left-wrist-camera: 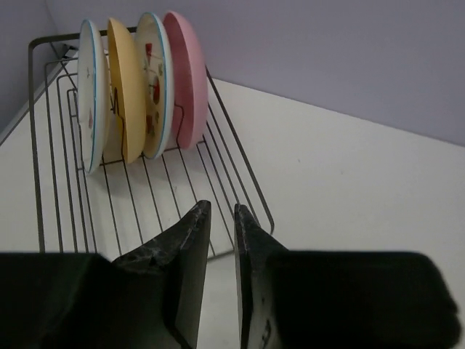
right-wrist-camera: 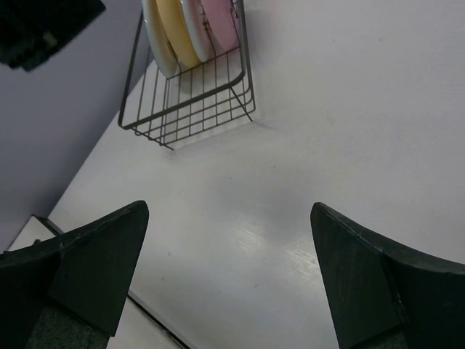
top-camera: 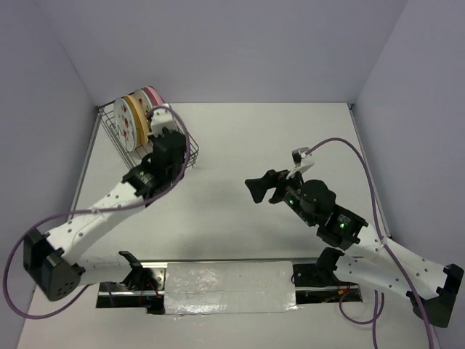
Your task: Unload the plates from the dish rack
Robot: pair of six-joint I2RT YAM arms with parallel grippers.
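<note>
The plates (left-wrist-camera: pixel 138 87) stand on edge, rims up, in a row at the far end of the dish rack (left-wrist-camera: pixel 145 196). The left gripper (left-wrist-camera: pixel 221 211), jaws almost closed on nothing, sits at the rack's near end, much nearer than the wide-open right gripper (right-wrist-camera: pixel 229 211). Smooth round plates, thin dark wire

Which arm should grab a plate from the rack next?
Left. The left gripper hangs right over the dish rack, plates straight ahead, jaws nearly together and empty. The right gripper sits mid-table, away from the rack, jaws wide.
</note>
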